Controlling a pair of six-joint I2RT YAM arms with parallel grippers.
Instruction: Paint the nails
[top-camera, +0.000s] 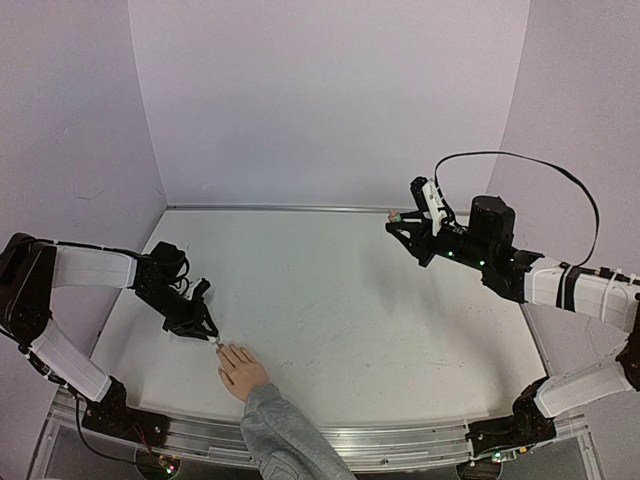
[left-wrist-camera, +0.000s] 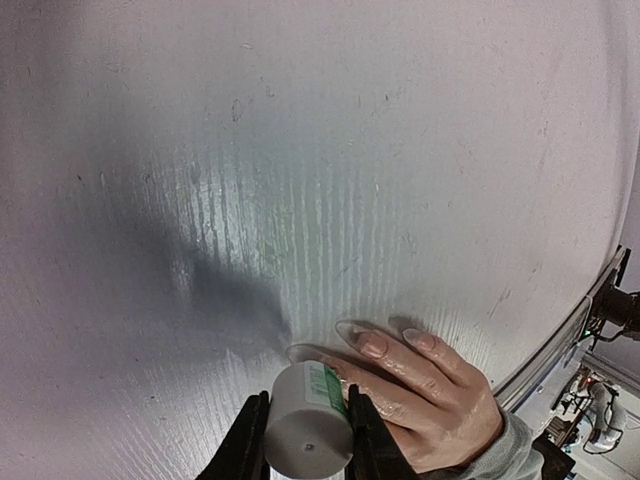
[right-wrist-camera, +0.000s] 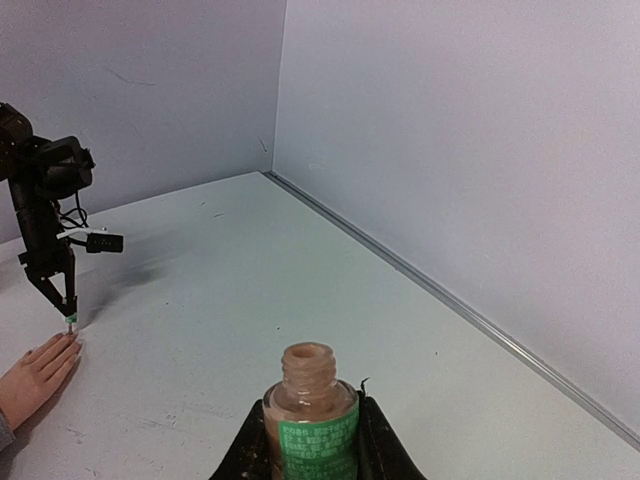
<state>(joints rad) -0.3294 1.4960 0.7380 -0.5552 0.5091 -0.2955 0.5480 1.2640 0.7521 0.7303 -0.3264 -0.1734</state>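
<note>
Hand (top-camera: 243, 372) lies flat at the worktop's (top-camera: 380, 320) near edge, left of centre. Its fingers point toward the far-left corner, and the grey sleeve (top-camera: 285, 432) runs off the near edge. Nails (left-wrist-camera: 372, 347) face up, pale and glossy in the left wrist view.

Left gripper (left-wrist-camera: 308, 432) is down low just beyond the fingertips, its fingers clamped on a white cylinder (left-wrist-camera: 308, 425) with a green label. The cylinder sits right at the index fingertip; can't tell if it touches.

Right gripper (right-wrist-camera: 312, 445) is raised over the far-right part of the worktop, well apart from the hand. Its fingers are clamped on an open bottle (right-wrist-camera: 312, 405) with a green label, upright in the wrist view, neck uncapped.
</note>
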